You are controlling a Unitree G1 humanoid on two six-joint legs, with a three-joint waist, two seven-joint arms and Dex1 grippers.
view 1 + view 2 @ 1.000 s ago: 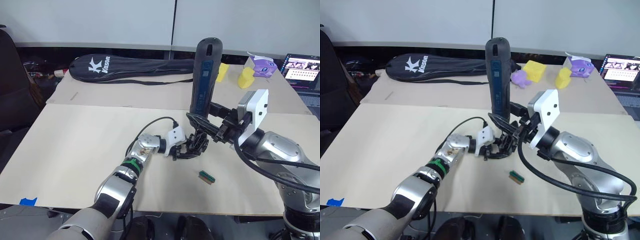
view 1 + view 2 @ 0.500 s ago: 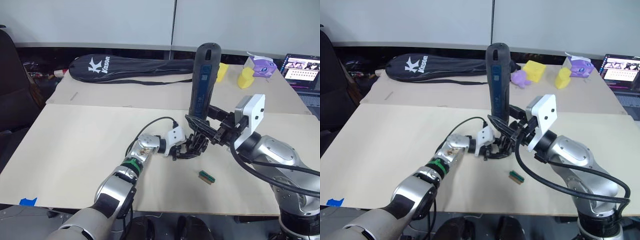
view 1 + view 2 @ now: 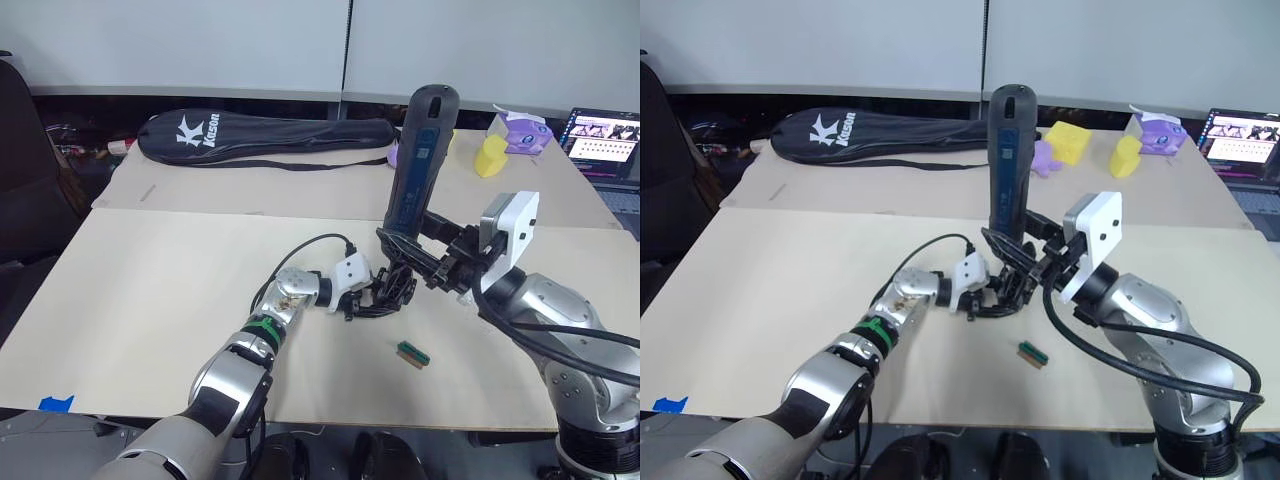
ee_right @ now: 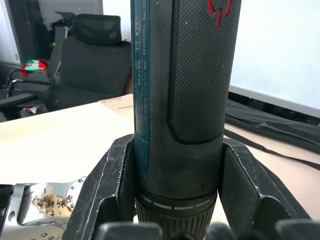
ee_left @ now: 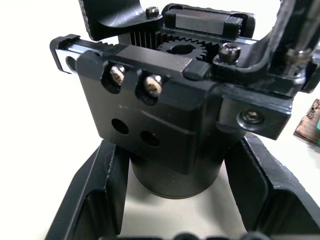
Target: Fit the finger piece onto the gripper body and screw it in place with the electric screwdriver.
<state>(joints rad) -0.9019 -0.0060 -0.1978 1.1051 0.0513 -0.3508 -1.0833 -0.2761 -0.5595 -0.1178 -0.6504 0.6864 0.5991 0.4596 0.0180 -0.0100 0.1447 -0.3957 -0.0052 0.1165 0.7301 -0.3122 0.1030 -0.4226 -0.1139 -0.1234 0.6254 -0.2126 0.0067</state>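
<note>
The electric screwdriver point(image 4: 195, 70) has a matt dark casing with a fine knurled, rubbery-looking grip and a smoother bluish label strip. The gripper body point(image 5: 165, 125) is matt black, probably anodised metal, with bright steel screw heads and toothed gear detail. The worktop point(image 3: 150, 300) looks like smooth matt beige board. The racket bag point(image 3: 260, 135) at its far edge is black cloth.

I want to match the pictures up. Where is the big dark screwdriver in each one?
Left eye view: screwdriver stands nearly upright right of centre, gripped low by the right tool.
Right eye view: screwdriver near the middle, top tipped slightly right.
Right wrist view: its barrel rises between the two fingers.
Left wrist view: I can't pick it out.
Shared landmark: the racket bag behind it.
</note>
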